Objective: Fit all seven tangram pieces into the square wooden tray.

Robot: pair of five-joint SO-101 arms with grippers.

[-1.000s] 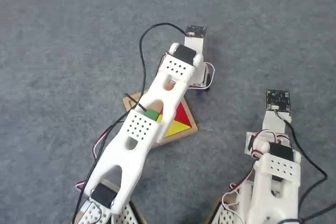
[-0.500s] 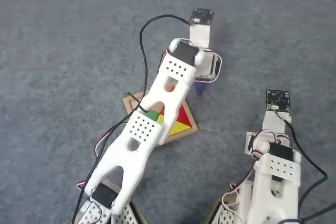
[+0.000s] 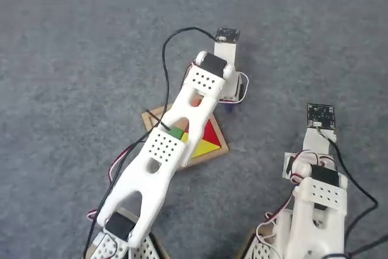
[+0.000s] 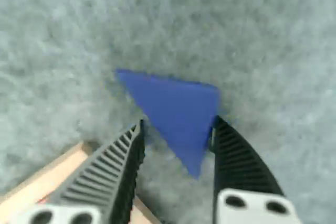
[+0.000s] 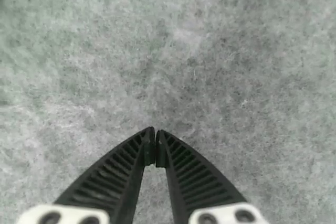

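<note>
A blue triangle (image 4: 176, 111) lies flat on the grey felt between the fingers of my left gripper (image 4: 177, 129). The jaws are open: one finger touches the triangle's edge and the other stands a little off it. In the high view the left gripper (image 3: 231, 94) hangs just past the far right corner of the square wooden tray (image 3: 222, 148), with a sliver of the blue triangle (image 3: 228, 107) under it. Red (image 3: 209, 130), yellow (image 3: 205, 146) and green (image 3: 176, 132) pieces lie in the tray, partly hidden by the left arm. My right gripper (image 5: 155, 148) is shut on nothing above bare felt.
A corner of the tray (image 4: 47, 184) lies close beside one left finger. The right arm (image 3: 316, 186) stands at the near right, well away from the tray. Grey felt runs open on the left and far side.
The left arm has just drawn back a little toward the tray while its jaws closed a little, the blue triangle still under the gripper. The right arm has not moved.
</note>
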